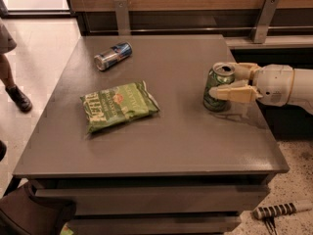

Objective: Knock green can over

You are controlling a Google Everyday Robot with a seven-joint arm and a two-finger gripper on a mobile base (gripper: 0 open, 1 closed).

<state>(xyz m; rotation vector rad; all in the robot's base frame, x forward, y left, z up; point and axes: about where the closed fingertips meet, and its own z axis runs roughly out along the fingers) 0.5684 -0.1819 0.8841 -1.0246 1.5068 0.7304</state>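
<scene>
The desk [171, 141] is one broad, flat slab of matt grey with squared edges, and two drawer-like fronts of the same grey sit below its front edge. Behind its back edge runs a wooden panel with two upright metal brackets [122, 14].

One arm [279, 84] reaches in level over the right edge, a smooth, rounded white shell that narrows toward the wrist. At its end the gripper [224, 81] sits low over the desk top, near the right edge and about halfway between front and back. Its two fingers [237, 93] are cream, stiff and tapering. They are spread fairly wide and point toward the left edge, one on the front side of the green can and one on the back side.

One chip bag [119, 105] lies flat left of the desk's centre. It is a puffy green foil pillow with crimped ends and pale lettering.

There are two cans, both small metal cylinders. The green can [215, 94] stands upright between the fingers, close to the right edge. It has pale markings on its side, and its silver top shows a dark opening. The front finger lies across its side and seems to touch it; I cannot tell whether the back finger touches it. The blue can [113, 56], blue and silver, lies on its side toward the back left corner, well apart from the chip bag.
</scene>
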